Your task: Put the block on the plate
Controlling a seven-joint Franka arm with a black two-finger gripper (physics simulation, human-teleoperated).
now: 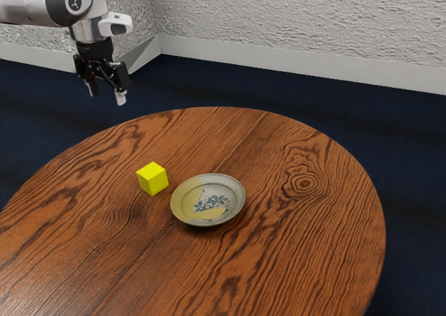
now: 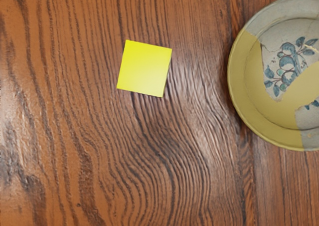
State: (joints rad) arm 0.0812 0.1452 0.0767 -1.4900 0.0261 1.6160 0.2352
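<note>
Ext. view, L to R: the arm (image 1: pixel 31 5) comes in high, w/ the black hand (image 1: pixel 100 68) hanging above worktop level, well apart from the block (image 1: pixel 152 179). Jaws stand open, tips pointing down, a clear gap btwn them & nothing in it; makes sense, b/c they prob. need to straddle the block on the way down. The height also suits this stage: room to line up w/o knocking anything.

Next, the block: bright yellow, flat on the worktop (image 1: pixel 306 253), upright, not on the plate (image 1: pixel 208 199). Its flat base keeps it steady & its straight sides should give the jaws a good parallel hold. The wrist view has it slightly skewed vs. the wood grain, so a small wrist turn may be req'd to meet the faces square.

Then the plate, right side up, just beside the block w/ a strip of bare wood btwn. Handy spot: short carry. Its raised rim means the block prob. wants lifting over, not sliding; lower it near the middle, b/c a release on the rim could leave it tilted. Task's at the start, I'd say: approach & grasp first.
</note>
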